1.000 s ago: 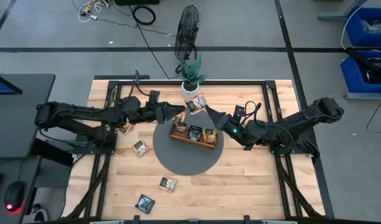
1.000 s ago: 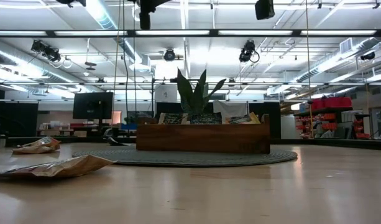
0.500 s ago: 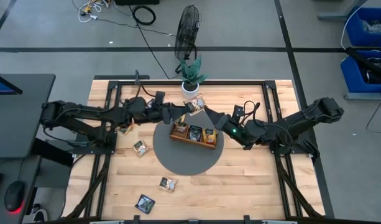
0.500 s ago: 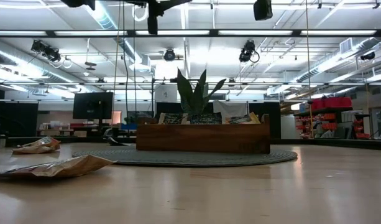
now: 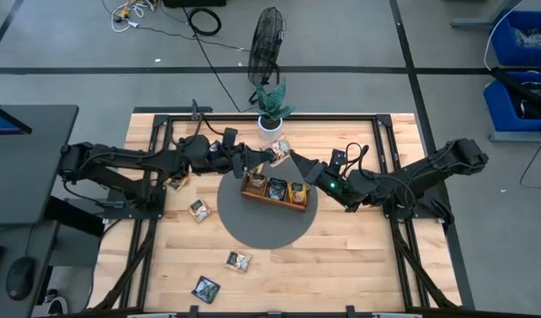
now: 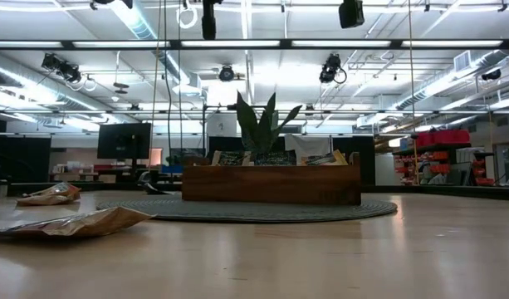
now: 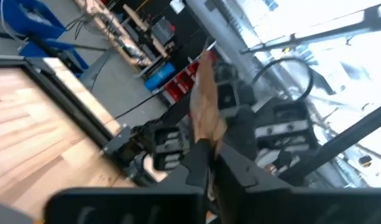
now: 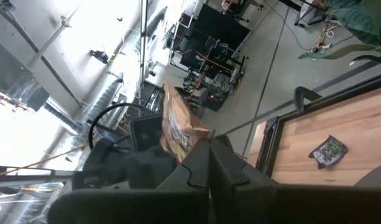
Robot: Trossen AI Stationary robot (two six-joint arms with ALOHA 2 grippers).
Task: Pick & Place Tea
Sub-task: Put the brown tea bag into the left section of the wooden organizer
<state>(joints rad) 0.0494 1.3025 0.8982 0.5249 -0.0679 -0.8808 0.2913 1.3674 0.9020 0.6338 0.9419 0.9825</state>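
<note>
**A:** What has changed since a second ago?

**B:** The left gripper has moved in from the left. A second back it hung just left of the held sachet, high above the wooden tray, with its fingers spread and nothing between them. Now those fingers are pressed together on the edge of the tea sachet, the same one the right gripper already held.

**A:** So both pinch one packet?

**B:** Yes. In the left wrist view the sachet stands up straight out of the closed fingertips, and the right arm's gripper shows just beyond it, facing back. The right wrist view mirrors that: the brown-edged sachet rises from the right gripper's closed fingers, with the left arm's gripper behind it.

**A:** Did the right gripper shift?

**B:** Hardly at all. It stays clamped on the sachet at the same spot, above the tray's far edge and near the potted plant.

**A:** And the rest of the tea?

**B:** Unmoved. Sachets stand in the tray's compartments, well below both pairs of fingers. Loose ones lie on the table, well apart from the fingers, on the left arm's side and toward the near edge, among them a dark sachet.
</note>
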